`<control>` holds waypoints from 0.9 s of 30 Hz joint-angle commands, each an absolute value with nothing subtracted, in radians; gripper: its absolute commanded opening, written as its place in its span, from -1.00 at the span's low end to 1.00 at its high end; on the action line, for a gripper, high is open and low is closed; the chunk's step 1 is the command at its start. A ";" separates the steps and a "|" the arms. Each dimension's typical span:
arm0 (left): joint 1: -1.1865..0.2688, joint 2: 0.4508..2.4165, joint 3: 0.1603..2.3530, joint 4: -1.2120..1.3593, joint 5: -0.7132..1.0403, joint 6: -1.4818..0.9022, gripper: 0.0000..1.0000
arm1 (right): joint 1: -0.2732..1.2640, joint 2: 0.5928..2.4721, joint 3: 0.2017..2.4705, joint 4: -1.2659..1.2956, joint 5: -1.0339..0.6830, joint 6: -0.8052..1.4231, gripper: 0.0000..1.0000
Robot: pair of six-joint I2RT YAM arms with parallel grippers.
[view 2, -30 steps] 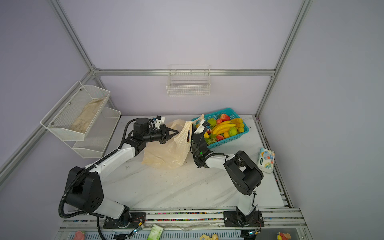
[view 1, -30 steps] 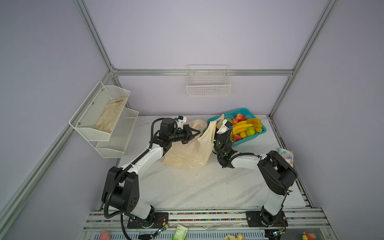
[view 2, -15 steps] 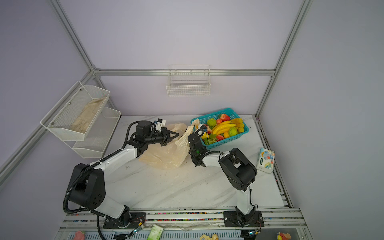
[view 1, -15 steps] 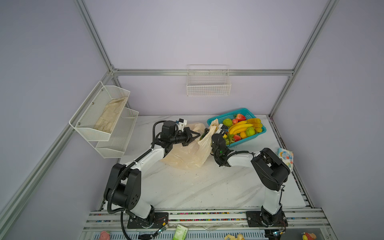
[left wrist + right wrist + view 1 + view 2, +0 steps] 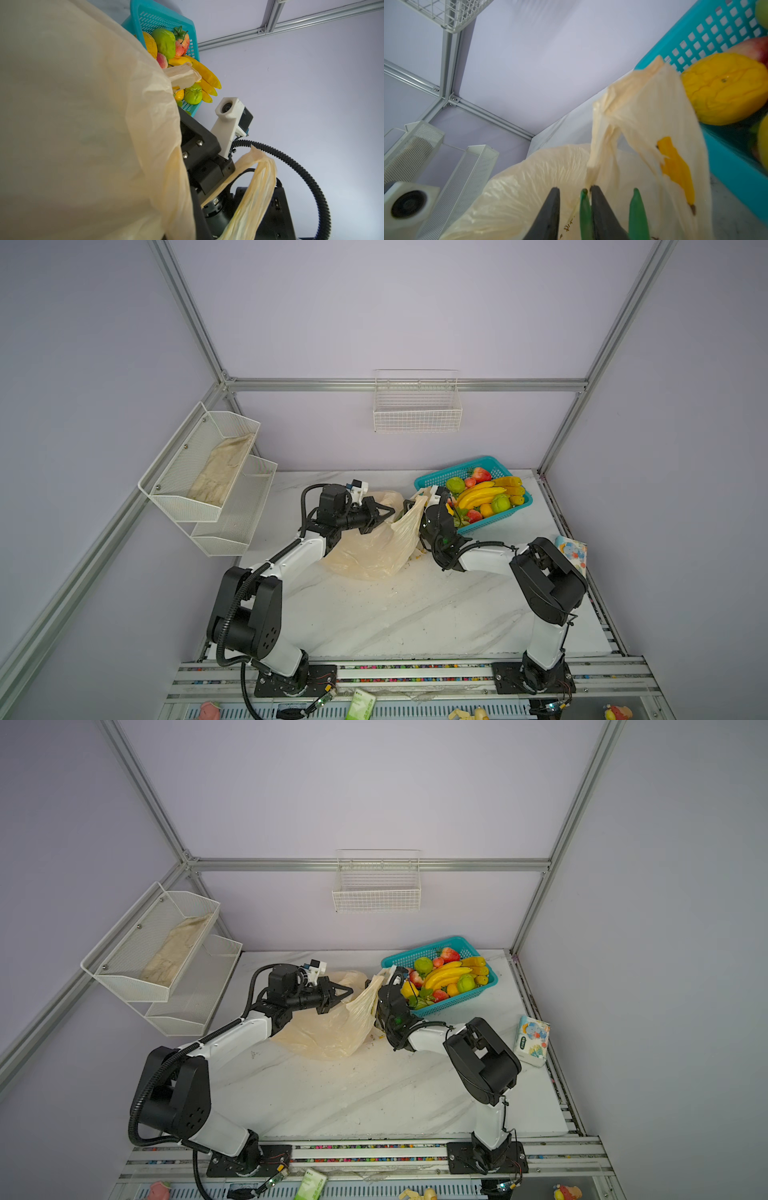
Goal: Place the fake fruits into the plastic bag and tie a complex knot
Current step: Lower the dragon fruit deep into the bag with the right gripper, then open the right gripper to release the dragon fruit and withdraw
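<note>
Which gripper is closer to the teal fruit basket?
Right. The right gripper sits just beside the teal basket's near corner; the left gripper is farther off, across the plastic bag.

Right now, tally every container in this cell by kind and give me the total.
plastic bag: 1
teal plastic basket: 1
white wire wall basket: 1
white mesh two-tier rack: 1
Total: 4

Cream plastic bag (image 5: 83, 124) up close, fake fruits (image 5: 165, 42) in teal basket (image 5: 164, 17) behind
</note>
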State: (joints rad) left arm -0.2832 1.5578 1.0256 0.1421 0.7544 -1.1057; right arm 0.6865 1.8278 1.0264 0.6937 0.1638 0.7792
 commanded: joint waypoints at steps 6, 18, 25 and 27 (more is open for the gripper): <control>-0.241 1.528 0.976 0.179 0.750 -1.068 -1.00 | 0.675 1.603 0.918 0.450 0.132 0.535 -0.33; -0.225 1.523 0.976 0.166 0.739 -1.035 -1.00 | 0.659 1.549 0.791 0.310 0.137 0.523 -0.32; -0.226 1.519 0.980 0.150 0.733 -1.017 -1.00 | 0.651 1.687 0.818 0.336 0.029 0.539 -0.29; -0.225 1.519 0.980 0.147 0.732 -1.014 -1.00 | 0.643 1.717 0.824 0.347 0.008 0.549 -0.28</control>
